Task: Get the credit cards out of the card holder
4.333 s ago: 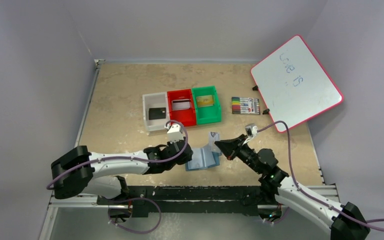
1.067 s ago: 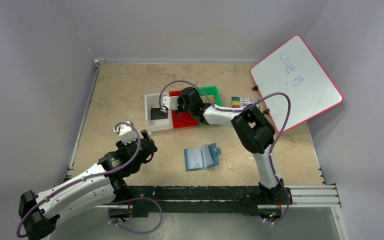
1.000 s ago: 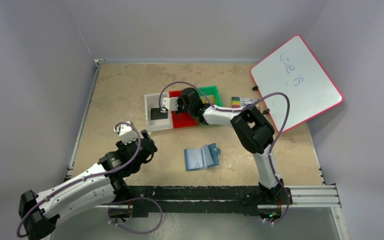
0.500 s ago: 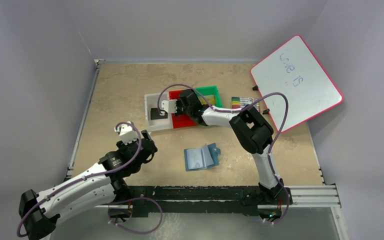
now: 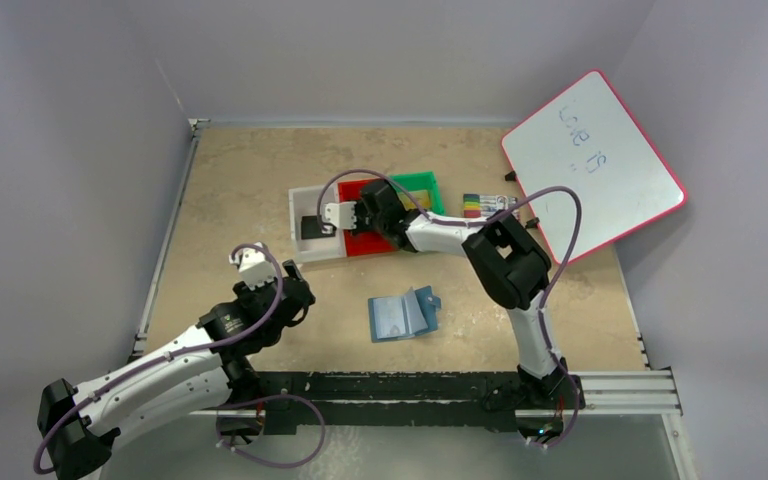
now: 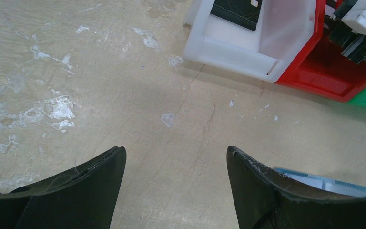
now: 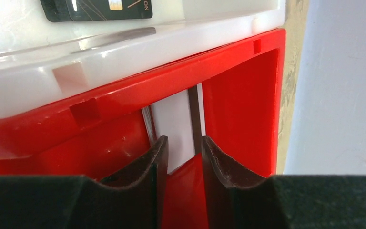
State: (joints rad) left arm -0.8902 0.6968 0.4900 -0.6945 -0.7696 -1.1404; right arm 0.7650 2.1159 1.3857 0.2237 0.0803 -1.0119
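The teal card holder (image 5: pixel 403 314) lies unfolded on the table, and one pale-blue edge (image 6: pixel 324 183) peeks out behind my left finger. A black credit card (image 5: pixel 310 227) (image 6: pixel 236 12) (image 7: pixel 100 9) rests in the white bin (image 5: pixel 300 250). My right gripper (image 5: pixel 358 214) (image 7: pixel 183 143) reaches down into the red bin (image 7: pixel 238 95). It is open by a narrow gap, with a pale credit card (image 7: pixel 174 124) lying just beyond its tips, free of the pads. My left gripper (image 5: pixel 293 292) (image 6: pixel 176 155) hovers open over bare table, left of the holder.
White, red (image 5: pixel 365 243) and green (image 5: pixel 418 183) bins stand in a row at mid-table, and the right arm covers much of the red and green ones. A marker pack (image 5: pixel 488 205) and a tilted whiteboard (image 5: pixel 595 165) sit at the right. Walls close the left and back sides.
My right gripper's jaws have parted over the red bin, letting go of the pale card. The left arm and the card holder have stayed put.
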